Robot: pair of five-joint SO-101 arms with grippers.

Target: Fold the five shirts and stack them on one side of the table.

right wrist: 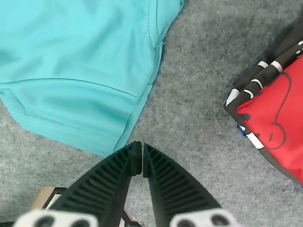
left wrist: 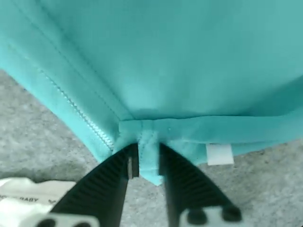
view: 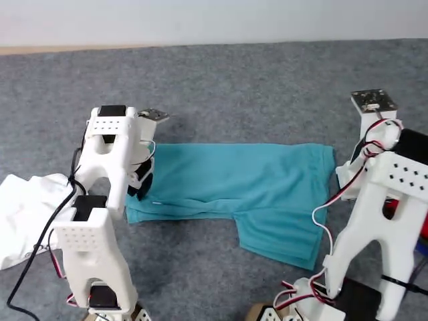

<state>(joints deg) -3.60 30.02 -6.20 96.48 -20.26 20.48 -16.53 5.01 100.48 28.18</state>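
Spreading under everything was the grey-carpeted desk [view: 267, 80], with a pale wall [view: 200, 20] behind it. A teal shirt [view: 234, 180] lay flat at its middle, partly folded, one part jutting toward my right arm. A crumpled white shirt [view: 23, 207] lay beside my left arm, a red and black garment [right wrist: 277, 118] by my right. My left fingers [left wrist: 106, 182] were closing on a pinch of the teal shirt's edge, near its small white tag [left wrist: 219, 154]. My right fingers [right wrist: 118, 172] were pressed together on nothing, over bare desk just beside a teal corner.
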